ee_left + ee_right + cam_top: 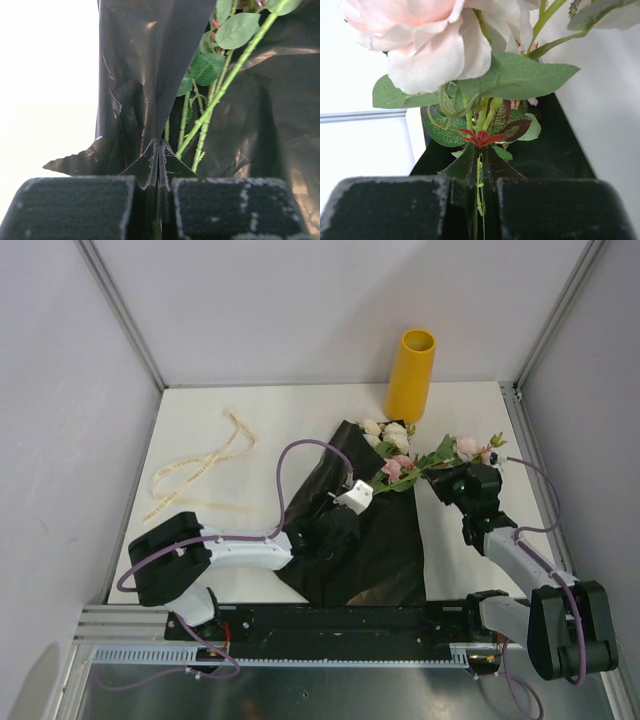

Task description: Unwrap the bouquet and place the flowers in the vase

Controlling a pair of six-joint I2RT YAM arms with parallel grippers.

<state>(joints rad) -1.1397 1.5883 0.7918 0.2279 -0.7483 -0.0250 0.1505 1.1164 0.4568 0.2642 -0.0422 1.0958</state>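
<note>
Black wrapping sheet (pixel 375 540) lies partly opened on the white table (pixel 250 430), with the flowers (pixel 400 465) across its far corner, near the upright yellow vase (pixel 411 375). A cream ribbon (pixel 200 475) lies loose, well to the left.

From the left wrist, the left gripper (pixel 159 170) is pinched tight on a fold of sheet, green stems (pixel 210 110) just beside it.

From the right wrist, the right gripper (pixel 480 170) is clamped on a stem below a pink rose (pixel 420 45).

Flowers (pixel 400 466) across partly opened black wrap (pixel 385 540); yellow vase (pixel 411 375) upright behind.
</note>
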